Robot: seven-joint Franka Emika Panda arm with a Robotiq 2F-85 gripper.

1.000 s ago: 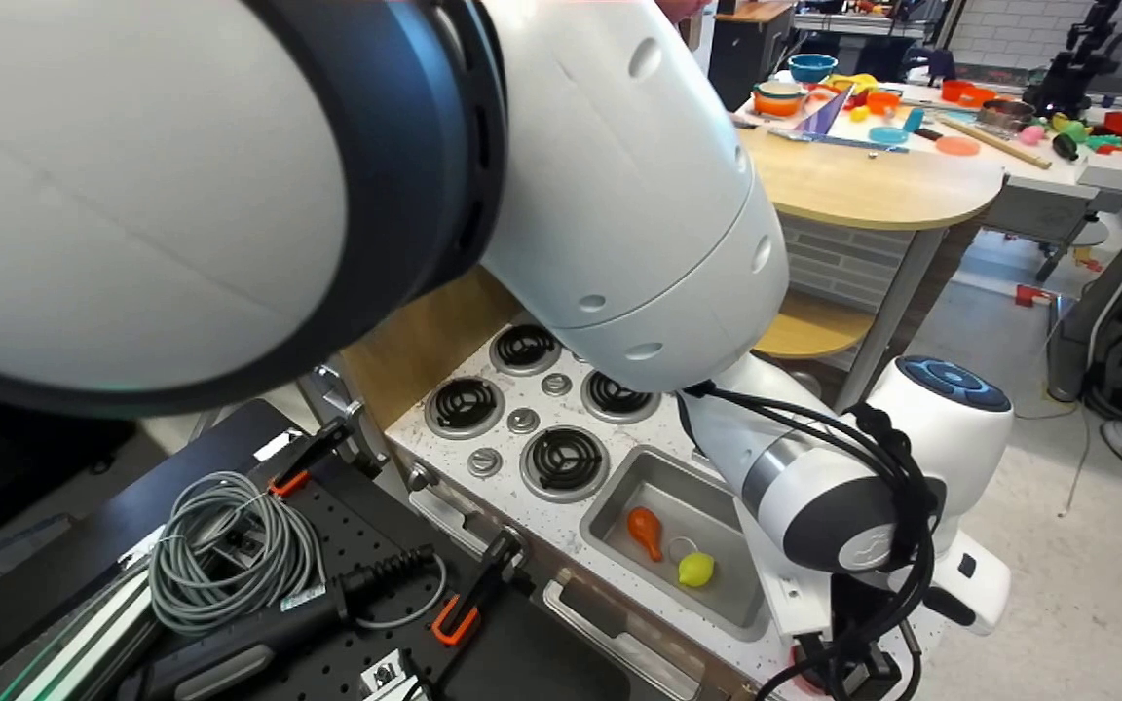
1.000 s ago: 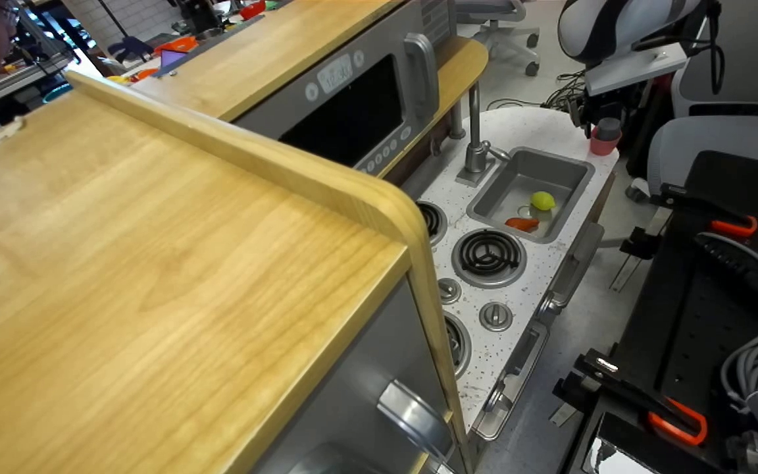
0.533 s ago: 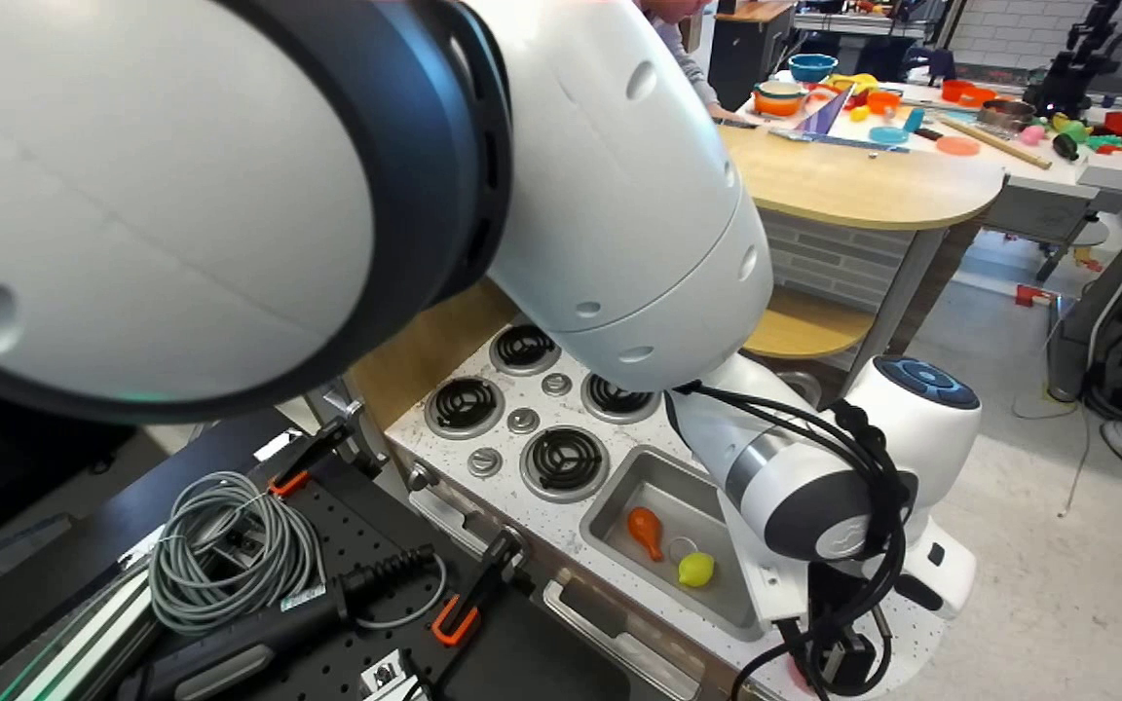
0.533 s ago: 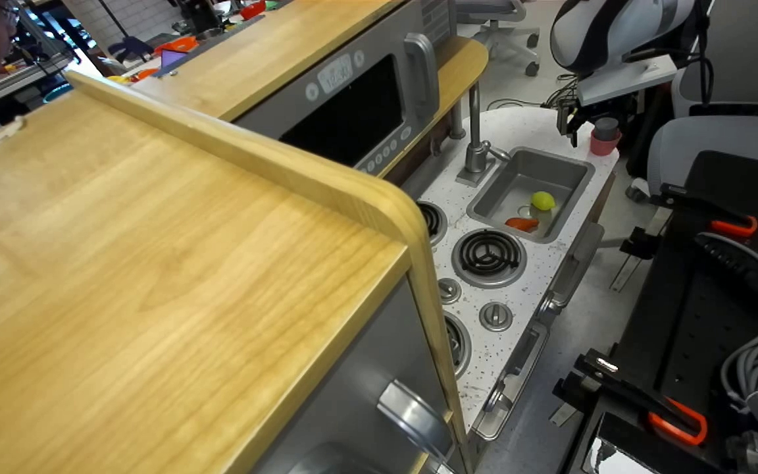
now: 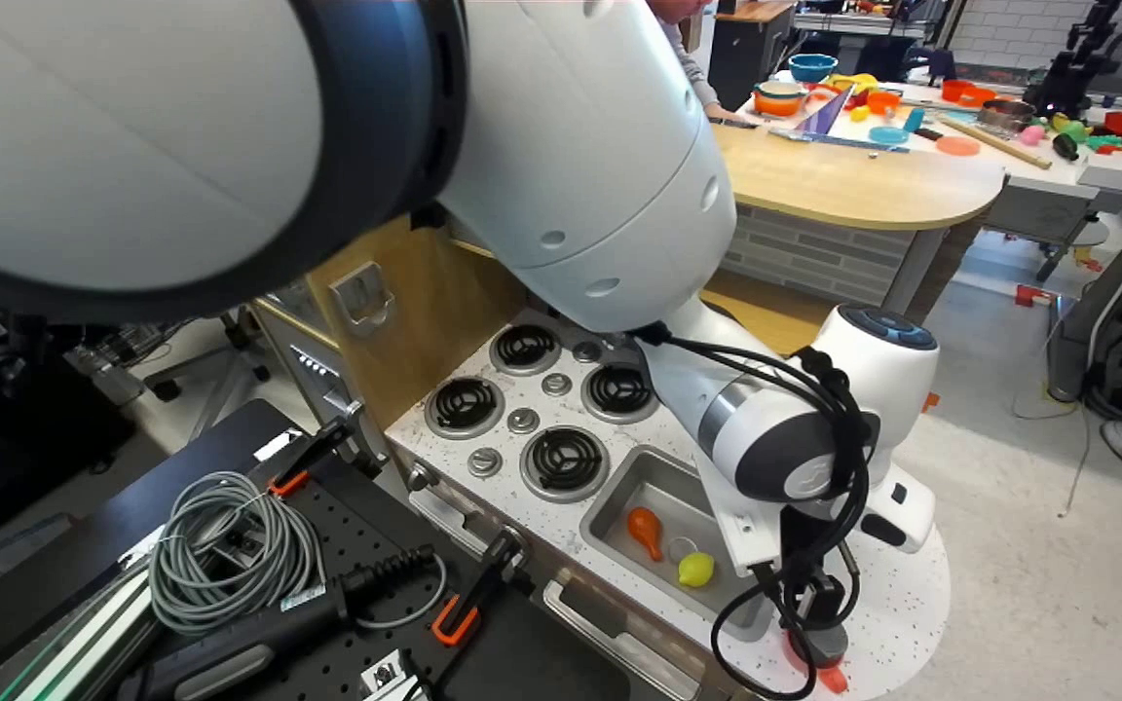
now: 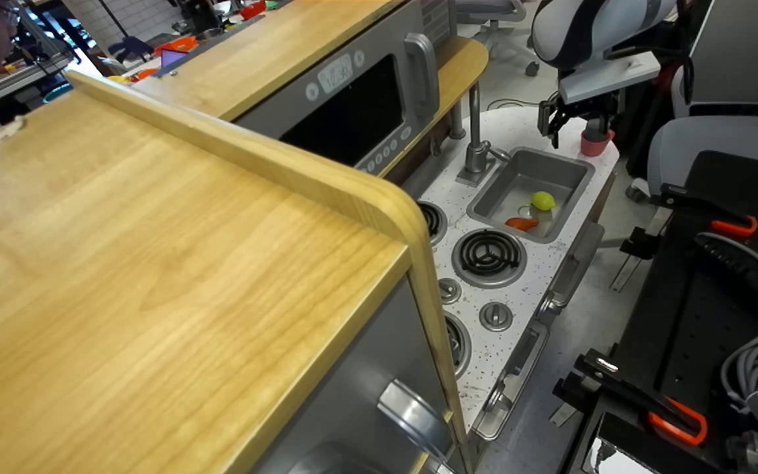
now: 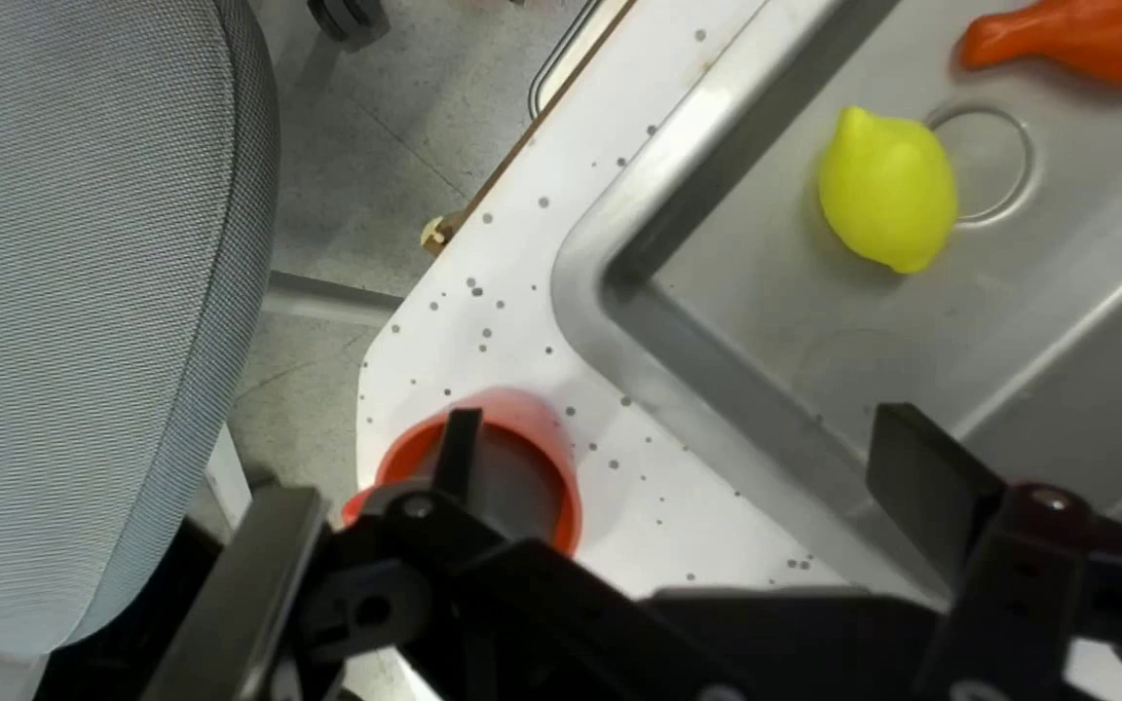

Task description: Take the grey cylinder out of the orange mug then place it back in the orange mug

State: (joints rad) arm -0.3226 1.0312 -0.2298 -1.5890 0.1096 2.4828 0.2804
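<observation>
The grey cylinder [image 7: 522,492] sat inside the orange mug [image 6: 593,147], and in an exterior view its upper part stood above the rim. I judged it light and stiff, unlikely to dent, but perhaps smooth enough to slide under a timid squeeze. The best hold looked to be high on its bare sides, clear of the lip, lest the mug come up too. My gripper [image 7: 683,433] had its fingers wide apart, clamped on nothing; one overlapped the mug in the wrist view, touching or not I couldn't tell. The mug stood on the speckled white countertop [image 7: 512,268], just beside the metal sink [image 7: 590,302], where a yellow lemon [image 7: 887,190] and an orange drumstick-shaped toy [image 7: 1097,44] lay.
</observation>
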